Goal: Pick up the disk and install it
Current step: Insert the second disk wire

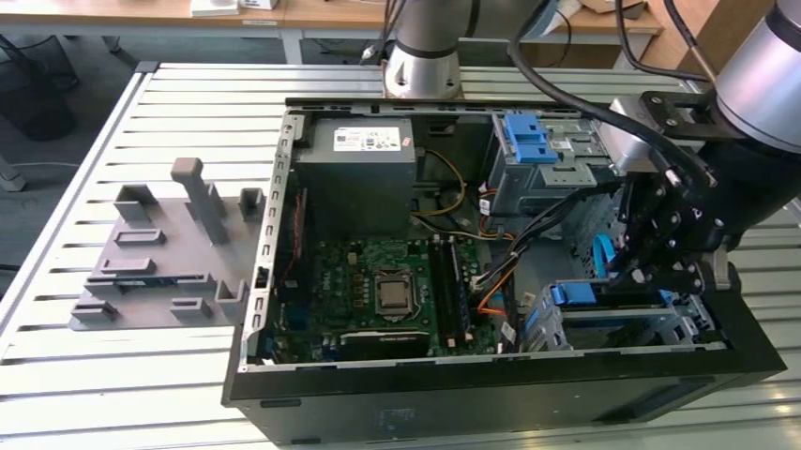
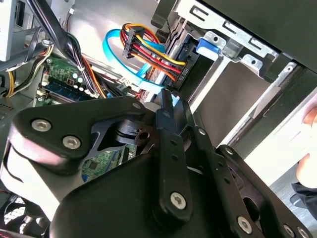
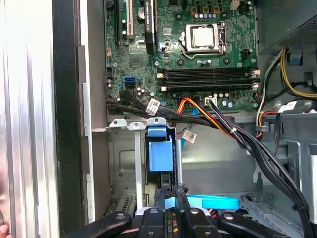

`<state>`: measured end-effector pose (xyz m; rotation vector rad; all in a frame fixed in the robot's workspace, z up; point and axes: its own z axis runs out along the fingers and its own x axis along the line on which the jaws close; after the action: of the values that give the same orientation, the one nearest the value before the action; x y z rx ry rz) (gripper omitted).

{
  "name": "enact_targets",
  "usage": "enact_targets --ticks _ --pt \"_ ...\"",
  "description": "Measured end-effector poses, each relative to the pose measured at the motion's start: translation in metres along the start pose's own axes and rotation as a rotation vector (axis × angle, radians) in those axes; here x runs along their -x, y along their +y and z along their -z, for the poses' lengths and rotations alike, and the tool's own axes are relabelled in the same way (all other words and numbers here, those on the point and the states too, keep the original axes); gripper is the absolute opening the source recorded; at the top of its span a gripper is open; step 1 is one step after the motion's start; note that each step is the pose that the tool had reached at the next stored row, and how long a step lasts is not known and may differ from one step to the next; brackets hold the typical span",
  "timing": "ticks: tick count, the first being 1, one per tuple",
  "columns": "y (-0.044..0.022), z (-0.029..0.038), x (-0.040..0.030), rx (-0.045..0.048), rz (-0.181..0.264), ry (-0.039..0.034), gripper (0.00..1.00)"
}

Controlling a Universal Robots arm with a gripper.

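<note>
As I hang over the case's [image 1: 501,403] corner at the exterior view's right, the items stand as follows. Item one, gripper [image 1: 639,277]: lowered into the open case above the lower drive cage [image 1: 682,328]; in both wrist views [image 3: 170,198] [image 2: 166,101] its black linkage fills the foreground, and I cannot tell whether it is wide, narrow or holding anything. Item two, disk [image 1: 579,294]: standing on edge inside that cage, its blue bracket tab uppermost; in the first wrist view the tab [image 3: 159,154] sits between the cage's metal uprights, directly ahead of my gripper and very near it, though contact cannot be made out. Item three, flat blue cable [image 3: 208,202]: lying across the cage floor just beside the gripper; in the second wrist view it loops [image 2: 116,49] beside a red, yellow and black wire bundle [image 2: 151,52]. Item four, motherboard [image 1: 375,281]: flat on the case bottom, processor socket [image 3: 203,37] filled, memory slots [image 3: 208,77] beside it. Item five, black cable harness [image 3: 247,144]: running from the board across to the cage side. Item six, power supply [image 1: 356,169]: grey box in the case's far corner. Item seven, upper bay with a blue latch [image 1: 523,141]: beside the power supply, well apart from the gripper. Item eight, grey fixture [image 1: 163,253]: on the slatted table [image 1: 188,375], outside the case at the exterior view's left.
</note>
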<state>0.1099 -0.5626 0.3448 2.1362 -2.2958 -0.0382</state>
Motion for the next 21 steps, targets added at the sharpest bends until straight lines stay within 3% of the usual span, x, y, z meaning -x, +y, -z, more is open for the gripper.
enact_targets --ticks 3,4,21 --pt "0.0 0.0003 0.0 0.0002 0.0 -0.0001 0.22" --pt "0.0 0.0004 0.0 0.0002 0.0 0.0005 0.11" --pt "-0.0025 -0.0112 0.0 0.0 0.0 0.0034 0.11"
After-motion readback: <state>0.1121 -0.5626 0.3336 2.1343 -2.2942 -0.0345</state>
